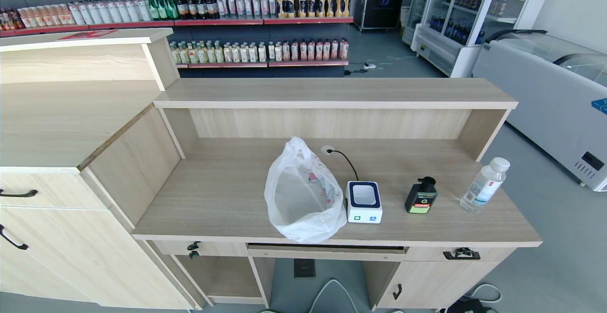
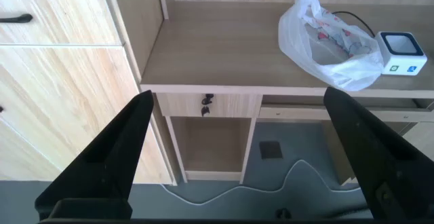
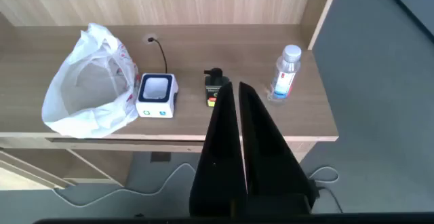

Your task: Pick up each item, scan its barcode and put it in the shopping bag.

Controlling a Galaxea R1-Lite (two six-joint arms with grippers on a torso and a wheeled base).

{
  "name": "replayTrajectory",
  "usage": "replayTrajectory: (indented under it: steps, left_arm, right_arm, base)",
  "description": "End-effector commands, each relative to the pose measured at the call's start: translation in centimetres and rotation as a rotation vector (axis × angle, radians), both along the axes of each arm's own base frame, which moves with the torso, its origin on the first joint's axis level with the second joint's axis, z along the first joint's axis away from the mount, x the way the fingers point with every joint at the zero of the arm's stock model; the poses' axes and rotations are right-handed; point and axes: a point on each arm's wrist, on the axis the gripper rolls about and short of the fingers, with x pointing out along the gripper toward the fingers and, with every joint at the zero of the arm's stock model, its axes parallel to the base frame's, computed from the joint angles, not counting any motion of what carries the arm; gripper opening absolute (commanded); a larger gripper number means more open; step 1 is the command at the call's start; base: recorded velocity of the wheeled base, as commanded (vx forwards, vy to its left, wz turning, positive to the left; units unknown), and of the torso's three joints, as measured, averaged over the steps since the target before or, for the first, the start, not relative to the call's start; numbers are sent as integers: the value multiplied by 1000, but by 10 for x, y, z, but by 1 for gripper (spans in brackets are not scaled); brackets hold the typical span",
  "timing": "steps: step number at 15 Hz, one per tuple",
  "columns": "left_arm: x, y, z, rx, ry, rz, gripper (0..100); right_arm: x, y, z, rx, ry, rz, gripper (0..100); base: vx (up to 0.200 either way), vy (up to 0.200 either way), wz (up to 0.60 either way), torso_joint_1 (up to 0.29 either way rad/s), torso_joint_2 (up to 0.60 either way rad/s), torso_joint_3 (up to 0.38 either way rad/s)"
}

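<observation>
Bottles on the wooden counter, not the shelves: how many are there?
2. A black pump bottle stands just right of the scanner; a clear water bottle stands farther right, near the end of the counter. Folds of the shopping bag might hide more.

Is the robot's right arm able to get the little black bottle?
Probably yes. The right gripper hangs before the desk, nothing between it and the black pump bottle, which stands apart from the scanner and water bottle. It is shut and must open first.
</observation>
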Motion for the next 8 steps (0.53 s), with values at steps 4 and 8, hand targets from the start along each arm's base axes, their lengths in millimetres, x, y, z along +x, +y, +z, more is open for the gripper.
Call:
replayTrajectory:
  steps: [4,8]
  left_arm:
    - [0,0,0,0,1,2,100]
    - [0,0,0,0,1,1,100]
  right_arm:
    - [147,-34,-52,-24,244,0,100]
    - [178,-88,-109,-250,422,148,100]
  base:
    - [0,0,0,0,0,0]
    - [0,0,0,0,0,0]
